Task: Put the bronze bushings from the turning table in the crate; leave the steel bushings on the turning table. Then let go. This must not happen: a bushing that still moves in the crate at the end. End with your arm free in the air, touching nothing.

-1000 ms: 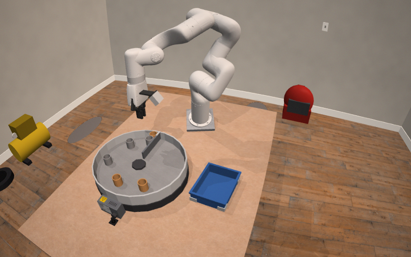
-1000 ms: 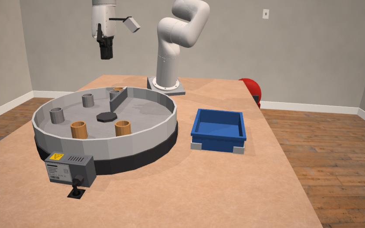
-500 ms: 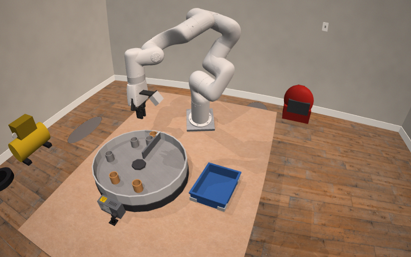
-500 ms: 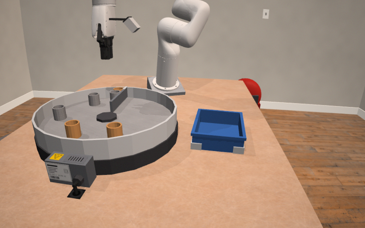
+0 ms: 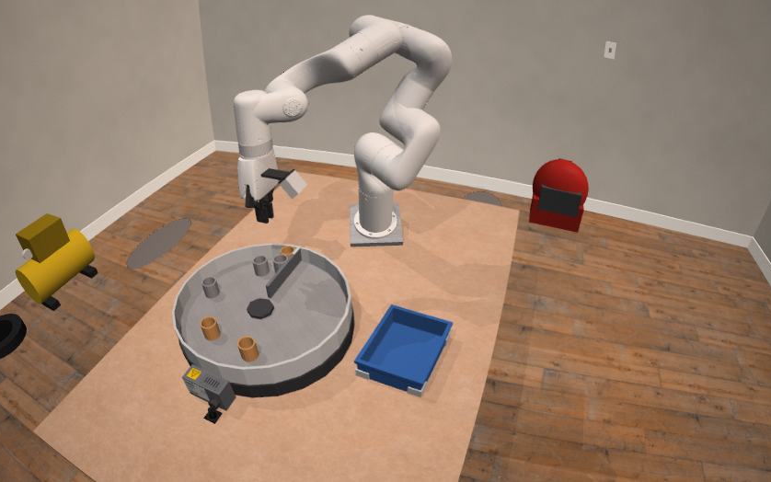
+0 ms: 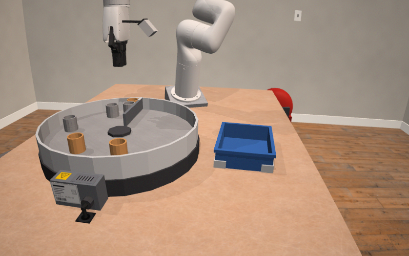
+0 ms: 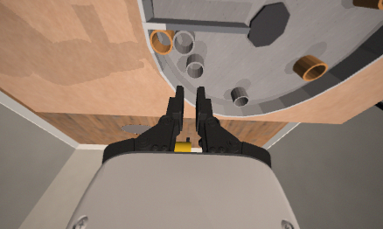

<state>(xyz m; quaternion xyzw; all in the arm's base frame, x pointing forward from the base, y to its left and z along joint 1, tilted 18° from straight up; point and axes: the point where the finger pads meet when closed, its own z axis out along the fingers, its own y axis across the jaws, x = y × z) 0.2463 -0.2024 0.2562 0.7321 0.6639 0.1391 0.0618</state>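
Note:
The turning table (image 5: 281, 373) (image 6: 155, 165) holds three bronze and three steel bushings, all upright. One bronze bushing (image 5: 211, 332) (image 6: 76, 146) (image 7: 304, 66) is at the front left, another bronze bushing (image 5: 248, 353) (image 6: 118, 149) at the front. The third bronze bushing (image 5: 286, 250) (image 6: 132, 99) (image 7: 155, 46) is at the back by the fence, close beside a steel bushing (image 5: 280, 262) (image 6: 128, 106). A second steel bushing (image 5: 260, 267) (image 6: 112, 111) and a third steel bushing (image 5: 211, 289) (image 6: 70, 124) stand left of these. The crate (image 5: 397, 377) (image 6: 244, 162) is empty. My gripper (image 5: 264, 219) (image 6: 119, 65) (image 7: 190, 96) is partly open, empty, high beyond the back rim.
A grey fence (image 5: 283, 273) (image 6: 132, 112) (image 7: 203, 25) runs from the back rim towards the dark hub (image 5: 259, 308) (image 6: 119, 131) (image 7: 268, 24). A grey motor box (image 5: 209, 387) (image 6: 79, 190) stands against the table's front left. The crate stands to its right.

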